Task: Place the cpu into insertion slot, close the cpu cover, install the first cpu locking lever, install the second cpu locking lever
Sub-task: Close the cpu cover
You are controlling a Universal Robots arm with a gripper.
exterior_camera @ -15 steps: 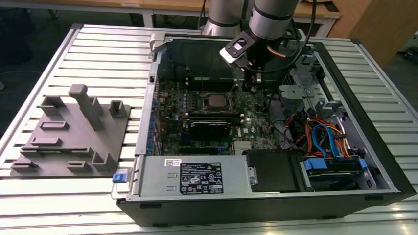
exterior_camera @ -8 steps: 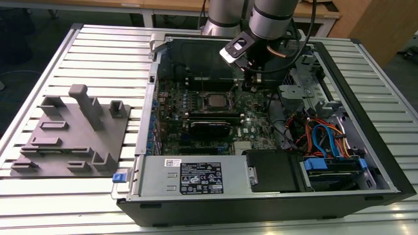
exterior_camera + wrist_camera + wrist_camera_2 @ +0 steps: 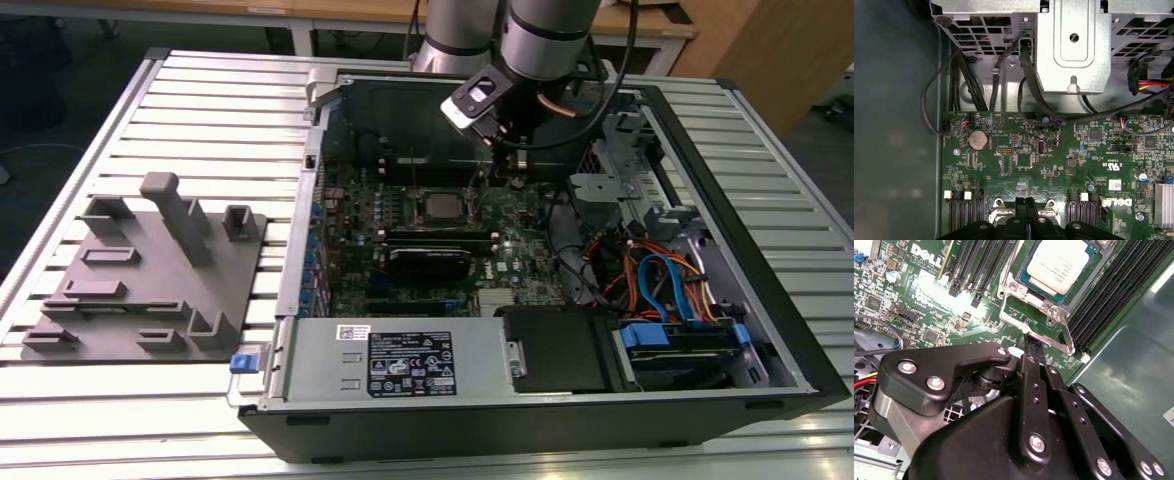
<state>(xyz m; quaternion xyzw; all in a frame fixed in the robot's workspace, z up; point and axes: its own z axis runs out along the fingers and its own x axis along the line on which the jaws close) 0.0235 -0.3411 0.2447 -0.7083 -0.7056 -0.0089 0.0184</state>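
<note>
One arm [image 3: 534, 40] steep over the case [image 3: 534, 435], gripper [image 3: 1030, 341] fully closed, empty, beside the cpu cover [image 3: 1026, 299].

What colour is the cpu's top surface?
The cpu has a silver-grey metal top. It shows best in the second wrist view.

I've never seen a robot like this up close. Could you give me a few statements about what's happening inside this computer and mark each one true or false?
1. The cpu lies in the insertion slot. True.
2. The end effector is carrying the cpu through the air. False: the cpu is seated in the slot, and the end effector's tip is beside the slot's silver rim.
3. A grey moulded fixture lies outside the computer case, on the exterior view's left. True.
4. The computer case is closed up. False: it lies open, with its green motherboard exposed.
</note>
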